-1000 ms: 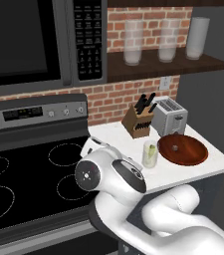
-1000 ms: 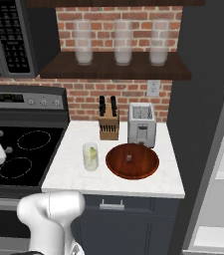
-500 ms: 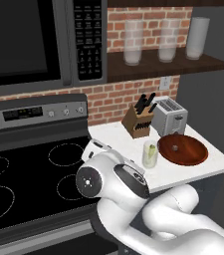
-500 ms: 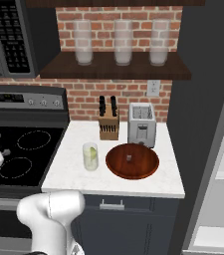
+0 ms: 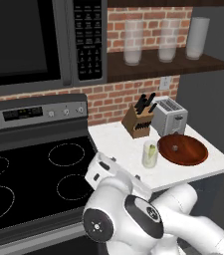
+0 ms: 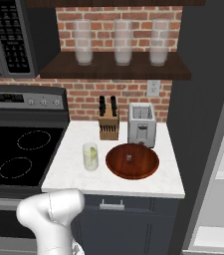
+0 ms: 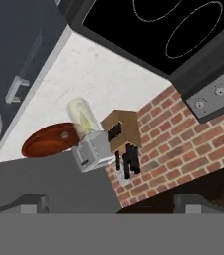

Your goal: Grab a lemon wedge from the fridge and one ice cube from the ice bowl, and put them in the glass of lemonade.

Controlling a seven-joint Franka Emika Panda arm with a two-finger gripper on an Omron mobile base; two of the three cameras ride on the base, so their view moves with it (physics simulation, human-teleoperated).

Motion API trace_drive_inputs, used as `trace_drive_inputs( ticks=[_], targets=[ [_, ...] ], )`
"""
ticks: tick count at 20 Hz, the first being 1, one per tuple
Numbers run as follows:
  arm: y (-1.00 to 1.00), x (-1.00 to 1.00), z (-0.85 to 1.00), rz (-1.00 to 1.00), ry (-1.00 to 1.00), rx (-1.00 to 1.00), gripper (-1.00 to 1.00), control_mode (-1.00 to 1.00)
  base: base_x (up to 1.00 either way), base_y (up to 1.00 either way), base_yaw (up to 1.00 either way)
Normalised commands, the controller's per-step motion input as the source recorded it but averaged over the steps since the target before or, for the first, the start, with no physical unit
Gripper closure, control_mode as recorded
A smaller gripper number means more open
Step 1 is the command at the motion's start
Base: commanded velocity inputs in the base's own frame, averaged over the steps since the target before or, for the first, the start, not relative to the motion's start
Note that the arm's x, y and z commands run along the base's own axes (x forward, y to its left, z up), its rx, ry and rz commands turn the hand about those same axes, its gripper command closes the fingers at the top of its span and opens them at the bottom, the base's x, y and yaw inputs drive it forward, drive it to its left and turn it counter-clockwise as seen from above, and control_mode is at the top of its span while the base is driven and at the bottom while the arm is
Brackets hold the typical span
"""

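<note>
— One cube left to fetch, by your reading?

— That's my judgement. A yellow-green sliver that looks like the lemon wedge (image 6: 92,152) already sits inside the glass of lemonade (image 6: 90,157), so the ice comes next.

— Where are the jaws?

— Out over the front of the stove (image 5: 39,174), beyond the counter's (image 6: 73,172) end. They're spread wide and released, with nothing between the fingertips (image 7: 31,201).

— And the ice bowl?

— The ice bowl (image 6: 132,161) rests on the counter, well away from the jaws and on the far side of the glass from them. The toaster (image 6: 142,124) stands just behind it, and the knife block (image 6: 108,124) is beside that. In the hand view the bowl lies ahead of the jaws and off toward one fingertip, with the glass just beside it.

— So the glass is in the way?

— Roughly, yes. A straight, low path from the jaws to the bowl passes the glass, so I'd go over it.

— The cube itself?

— It's a small lump (image 6: 129,158) near the bowl's middle. It's too small to show any long axis, so the jaws' turn probably matters little.
</note>
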Motion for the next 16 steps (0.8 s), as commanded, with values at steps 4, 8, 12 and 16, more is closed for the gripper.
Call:
trace_drive_inputs(
  ticks=[4, 8, 12, 16],
  targets=[
    [-0.21, -0.67, 0.0, 0.0, -0.22, 0.12, -1.0, -1.0, 0.0, 0.0, 0.0],
    [-0.25, -0.75, 0.0, 0.0, -0.23, 0.13, -1.0, -1.0, 0.0, 0.0, 0.0],
    [-0.25, -0.6, 0.0, 0.0, -0.17, 0.12, -1.0, -1.0, 0.0, 0.0, 0.0],
    [-0.3, -0.51, 0.0, 0.0, -0.14, 0.15, -1.0, -1.0, 0.0, 0.0, 0.0]
  ],
)
